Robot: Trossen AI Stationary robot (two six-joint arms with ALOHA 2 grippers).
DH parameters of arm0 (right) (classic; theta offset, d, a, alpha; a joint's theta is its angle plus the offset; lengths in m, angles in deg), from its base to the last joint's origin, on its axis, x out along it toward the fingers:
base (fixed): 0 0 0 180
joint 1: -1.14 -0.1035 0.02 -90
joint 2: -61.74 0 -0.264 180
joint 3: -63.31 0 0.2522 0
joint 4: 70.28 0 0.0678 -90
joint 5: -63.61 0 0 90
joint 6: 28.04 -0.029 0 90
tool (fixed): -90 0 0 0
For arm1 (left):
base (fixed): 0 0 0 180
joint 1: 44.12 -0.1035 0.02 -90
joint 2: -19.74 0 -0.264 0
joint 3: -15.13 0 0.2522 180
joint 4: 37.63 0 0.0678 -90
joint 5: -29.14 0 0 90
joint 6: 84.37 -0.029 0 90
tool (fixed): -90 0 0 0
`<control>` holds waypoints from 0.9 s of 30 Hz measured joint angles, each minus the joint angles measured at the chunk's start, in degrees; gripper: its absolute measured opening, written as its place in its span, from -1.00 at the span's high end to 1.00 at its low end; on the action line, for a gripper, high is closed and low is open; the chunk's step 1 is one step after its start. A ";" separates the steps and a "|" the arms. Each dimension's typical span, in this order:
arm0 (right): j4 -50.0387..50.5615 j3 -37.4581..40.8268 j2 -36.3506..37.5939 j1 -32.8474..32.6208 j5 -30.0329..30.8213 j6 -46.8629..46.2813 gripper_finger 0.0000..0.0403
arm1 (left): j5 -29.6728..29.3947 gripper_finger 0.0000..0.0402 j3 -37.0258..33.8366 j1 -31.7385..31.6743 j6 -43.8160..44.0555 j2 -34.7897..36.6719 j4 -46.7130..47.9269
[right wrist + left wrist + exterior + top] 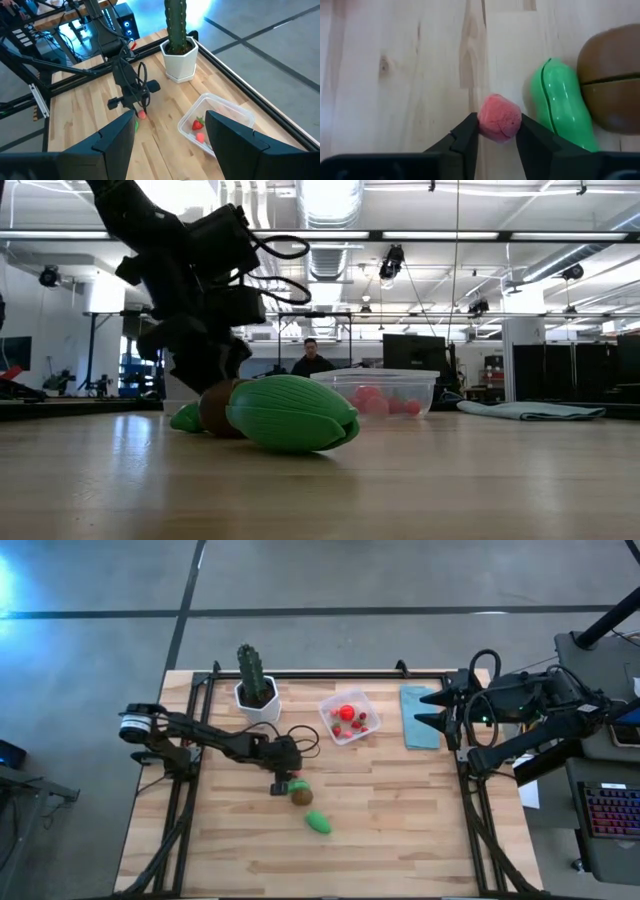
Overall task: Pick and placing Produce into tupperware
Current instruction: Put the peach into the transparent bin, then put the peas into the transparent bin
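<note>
My left gripper (282,785) points down at the table's middle, shut on a pink round piece of produce (499,118). Right beside it lie a green oblong piece (560,102) and the brown ball (301,795). Another green oblong piece (318,822) lies nearer the near edge. The clear tupperware (349,717) stands toward the far edge with red pieces inside. My right gripper (440,710) waits open at the table's right side, over the blue cloth's edge. My left gripper pinches the pink round piece (496,131) between its two fingers (467,135), one on each side of it, coming from above and pointing down. The piece sits just over the wood; whether it still rests on the table I cannot tell.
A tall green cactus in a white pot (256,690) stands at the far edge, left of the tupperware. A light blue folded cloth (420,716) lies at the far right. Black frame rails (190,790) run along the table's sides. A person (312,360) sits in the room beyond.
</note>
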 joint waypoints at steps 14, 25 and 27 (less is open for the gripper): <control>0.33 0.00 0.00 0.00 0.09 -0.22 -0.16 | -12.95 0.55 16.87 -2.51 5.98 -0.03 -0.45; 0.41 0.00 -0.09 0.02 0.11 -2.01 -0.16 | -13.62 0.25 30.18 -9.16 4.10 -10.52 0.32; 0.46 0.00 -0.17 0.02 0.11 -2.16 -0.16 | -13.55 0.20 32.22 -9.99 1.84 -13.07 0.36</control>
